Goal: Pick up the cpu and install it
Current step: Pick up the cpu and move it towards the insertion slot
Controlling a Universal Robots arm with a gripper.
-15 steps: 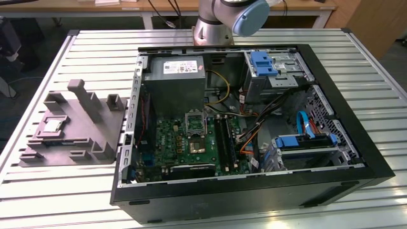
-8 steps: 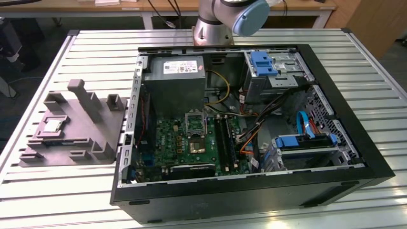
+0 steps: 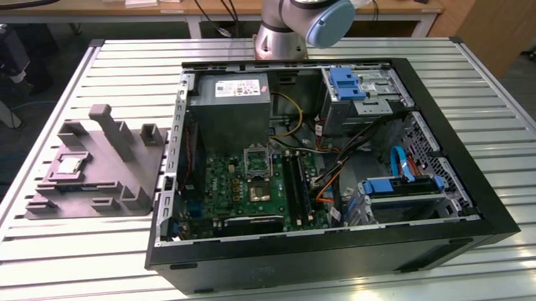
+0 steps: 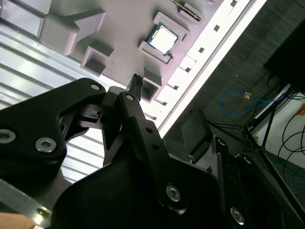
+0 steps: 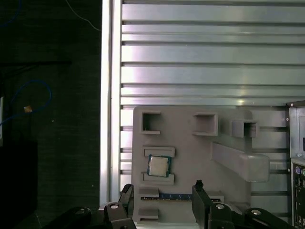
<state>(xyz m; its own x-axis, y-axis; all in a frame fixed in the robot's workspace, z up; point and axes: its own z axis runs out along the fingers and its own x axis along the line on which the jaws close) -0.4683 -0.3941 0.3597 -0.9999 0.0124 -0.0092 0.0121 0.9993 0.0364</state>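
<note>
Slatted worktop (image 3: 352, 47) carries open computer case (image 3: 335, 257), side off so motherboard socket (image 3: 256, 157) is exposed. Grey tray (image 3: 84, 188) lies beside case, on exterior view's left. cpu (image 5: 158, 166) lies flat in tray recess, held square between ledges. Tool (image 5: 162, 187) hangs above tray near cpu, fingers wide apart, empty.

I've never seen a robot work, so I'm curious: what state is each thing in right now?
cpu: flat in the grey tray's pocket, not gripped.
end effector: open, empty, near the cpu.
computer case: lying on its side, panel off.
motherboard socket: looks open.
</note>
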